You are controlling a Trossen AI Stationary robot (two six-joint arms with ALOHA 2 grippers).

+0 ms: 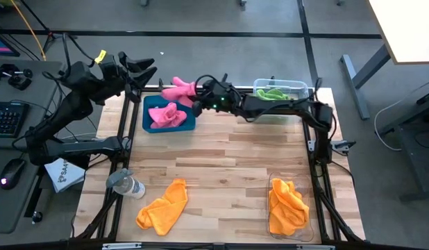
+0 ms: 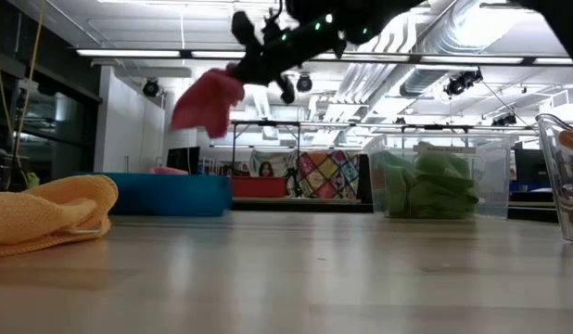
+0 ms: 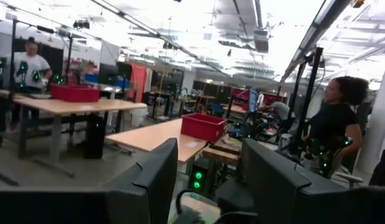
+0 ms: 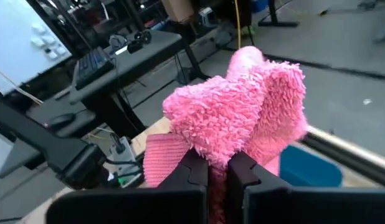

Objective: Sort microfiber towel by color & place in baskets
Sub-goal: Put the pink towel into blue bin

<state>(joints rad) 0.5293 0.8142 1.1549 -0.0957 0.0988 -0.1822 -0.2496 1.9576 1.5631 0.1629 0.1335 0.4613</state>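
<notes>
The right pincer [image 1: 195, 90] is clamped on a pink towel [image 1: 178, 88], carrying it in the air over the far edge of the bench [image 1: 221, 160], just beyond the far right corner of the teal tray [image 1: 191, 126]. A second pink towel [image 1: 166, 115] already lies in that tray. The carried cloth hangs bunched from the fingers [image 4: 194, 175], which are pressed together on it.

The risk I see is a release too soon: the cloth sits over the tray's far rim, so it could drape on the edge or slip off the back of the bench.

Green towels [image 1: 272, 93] fill the far clear bin [image 1: 298, 87]; an orange towel [image 1: 287, 205] sits in the near right bin [image 1: 273, 182], another orange towel [image 1: 163, 205] lies loose near left, beside a bottle [image 1: 125, 184].

The left pincer [image 1: 135, 66] waits spread, raised off the far left corner
</notes>
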